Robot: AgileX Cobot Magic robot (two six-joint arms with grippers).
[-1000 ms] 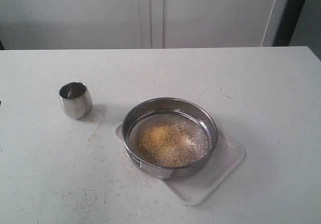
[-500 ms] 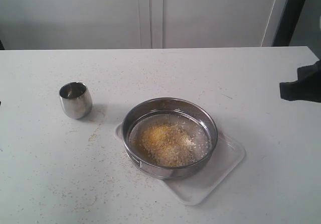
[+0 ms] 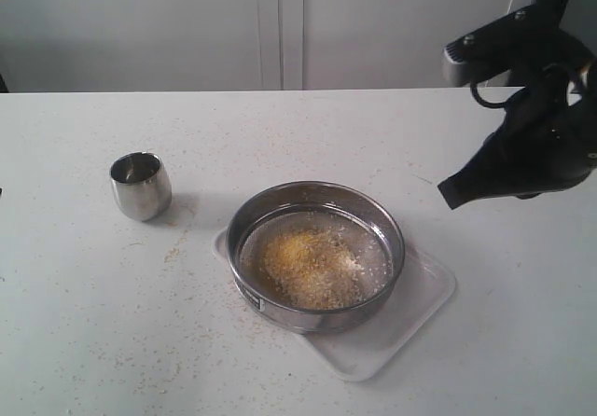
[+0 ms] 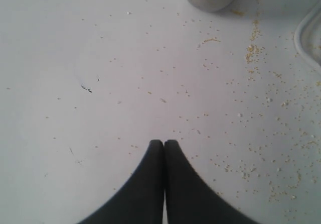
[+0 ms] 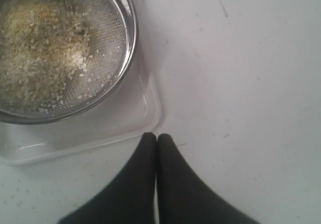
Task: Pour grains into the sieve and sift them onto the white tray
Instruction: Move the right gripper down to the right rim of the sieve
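By my reading the pouring is done. The grains [image 3: 308,267] lie in a low heap on the mesh of the sieve [image 3: 310,319], and the sieve sits on the white tray [image 3: 415,309], covering most of it and leaving one end with two corners bare. So the step in hand is the sifting.

The right fingers [image 5: 146,156] are pressed together and hold nothing. They hang over the surface [image 3: 308,127] just beside one of those tray corners, with the right arm [image 3: 532,145] reaching in from the right side. The left fingers [image 4: 154,158] are also pressed together and empty, above a bare stretch with the steel cup [image 3: 140,186] at the edge of their view.

Next I would need to spread one pair of fingers, pinch the sieve's thin upright wall and shake it without sliding it off the tray.

The sieve is a wide, shallow ring of polished steel with a fine wire bottom. The grains are a mix of fine yellow meal and coarser pale bits. The tray is smooth and white, rectangular with rounded corners and a low lip. The cup is small, rounded and shiny, and it stands upright well apart from the sieve. Stray granules [image 4: 253,53] speckle the matte white surface between them.
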